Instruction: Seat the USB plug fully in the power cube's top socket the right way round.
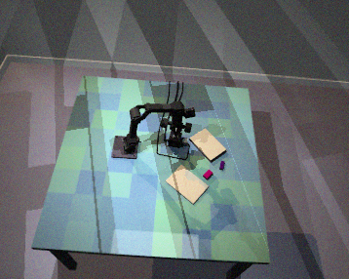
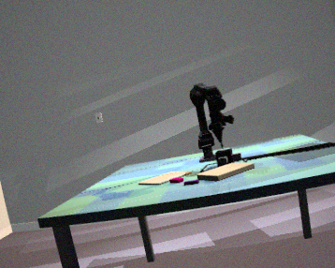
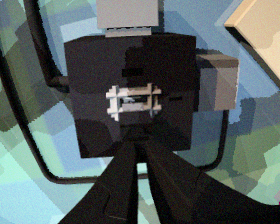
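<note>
The power cube [image 3: 95, 122] [image 2: 224, 155] is a dark block on the table. Its top socket [image 3: 114, 103] has a pale metal rim, with a bit of light metal showing inside. The dark USB plug [image 3: 135, 120] stands at this socket, its body leaning toward the fingers in the wrist view. My gripper [image 3: 139, 150] [image 2: 222, 146] is above the cube, pointing down, shut on the plug's dark body. The fingers hide part of the plug. How deep it sits and which way round it is, I cannot tell.
Grey blocks adjoin the cube at its far side [image 3: 127, 14] and right side [image 3: 218, 82]. A black cable [image 3: 75, 180] loops around it. Two wooden boards [image 1: 208, 144] [image 1: 187, 184], a magenta block [image 1: 208, 175] [image 2: 176, 180] and a purple block [image 1: 222, 165] [image 2: 191, 182] lie nearby.
</note>
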Available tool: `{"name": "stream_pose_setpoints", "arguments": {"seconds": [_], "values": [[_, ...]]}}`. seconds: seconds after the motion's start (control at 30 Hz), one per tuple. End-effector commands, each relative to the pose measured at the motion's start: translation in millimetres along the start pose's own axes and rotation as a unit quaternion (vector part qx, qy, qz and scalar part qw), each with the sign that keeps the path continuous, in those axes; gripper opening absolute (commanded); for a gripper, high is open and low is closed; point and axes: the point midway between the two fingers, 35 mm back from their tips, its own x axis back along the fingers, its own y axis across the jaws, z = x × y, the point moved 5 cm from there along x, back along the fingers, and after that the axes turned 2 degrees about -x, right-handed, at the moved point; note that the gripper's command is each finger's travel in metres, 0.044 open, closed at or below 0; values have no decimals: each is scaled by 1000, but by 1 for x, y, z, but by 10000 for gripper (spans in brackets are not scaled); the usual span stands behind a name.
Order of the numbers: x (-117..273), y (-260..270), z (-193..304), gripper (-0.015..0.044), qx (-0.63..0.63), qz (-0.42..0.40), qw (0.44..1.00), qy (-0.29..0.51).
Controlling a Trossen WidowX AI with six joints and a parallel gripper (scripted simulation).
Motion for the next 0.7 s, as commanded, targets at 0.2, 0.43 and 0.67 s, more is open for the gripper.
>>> {"name": "stream_pose_setpoints", "arguments": {"seconds": [0.2,0.43,0.67], "values": [[8,-1,0,0,-1,2,1000,-1],[13,0,0,0,-1,2,1000,-1],[17,0,0,0,-1,2,1000,-1]]}}
